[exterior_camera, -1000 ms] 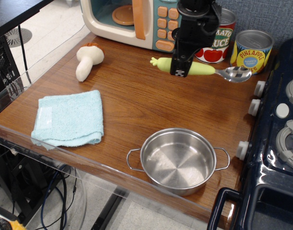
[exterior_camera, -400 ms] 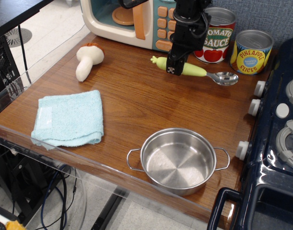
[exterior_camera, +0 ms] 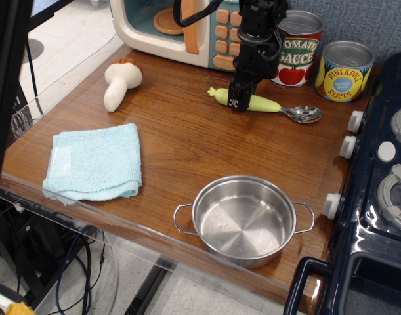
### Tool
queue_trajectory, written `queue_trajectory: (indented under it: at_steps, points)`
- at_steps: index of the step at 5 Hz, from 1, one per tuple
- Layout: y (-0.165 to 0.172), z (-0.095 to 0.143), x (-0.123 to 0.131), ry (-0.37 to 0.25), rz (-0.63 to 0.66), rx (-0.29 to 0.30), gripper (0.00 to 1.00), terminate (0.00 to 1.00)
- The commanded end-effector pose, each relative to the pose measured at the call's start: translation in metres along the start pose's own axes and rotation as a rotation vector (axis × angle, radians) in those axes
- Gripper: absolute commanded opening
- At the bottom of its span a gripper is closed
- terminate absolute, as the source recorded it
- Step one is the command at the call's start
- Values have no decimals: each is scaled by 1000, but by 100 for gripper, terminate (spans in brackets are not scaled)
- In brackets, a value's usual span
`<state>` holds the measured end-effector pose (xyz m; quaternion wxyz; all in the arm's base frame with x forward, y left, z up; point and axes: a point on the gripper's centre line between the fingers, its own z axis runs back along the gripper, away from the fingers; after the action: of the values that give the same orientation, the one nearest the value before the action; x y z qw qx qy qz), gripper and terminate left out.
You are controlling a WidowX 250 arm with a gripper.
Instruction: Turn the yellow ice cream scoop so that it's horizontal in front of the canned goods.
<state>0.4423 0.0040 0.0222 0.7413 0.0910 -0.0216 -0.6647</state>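
The yellow ice cream scoop (exterior_camera: 264, 104) lies roughly horizontal on the wooden table, its handle end to the left and its silver bowl (exterior_camera: 306, 114) to the right. It is just in front of the canned goods: the Tomato Sauce can (exterior_camera: 297, 56) and the Pineapple Slices can (exterior_camera: 344, 71). My gripper (exterior_camera: 238, 100) comes down from above and its black fingers are shut on the left part of the scoop's handle, low at the table surface.
A toy microwave (exterior_camera: 180, 26) stands behind the gripper. A beige toy mushroom (exterior_camera: 121, 82) lies at the back left, a light blue towel (exterior_camera: 95, 161) at the left, and a steel pot (exterior_camera: 243, 220) at the front. A dark blue toy stove (exterior_camera: 384, 184) borders the right edge.
My gripper has carried the scoop down and slightly left; the scoop has gone from held above the table to resting on it in front of the cans.
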Motion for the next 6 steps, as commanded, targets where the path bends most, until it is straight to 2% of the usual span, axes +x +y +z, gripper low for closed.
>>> queue_trajectory:
  at_steps: [1, 3, 5, 6]
  points:
    - [10, 24, 13, -6, -1, 34, 100, 0]
    - [11, 34, 6, 8, 35, 32, 100, 0]
    - [8, 60, -3, 6, 81, 41, 100, 0]
    - [3, 80, -3, 10, 106, 103, 100, 0]
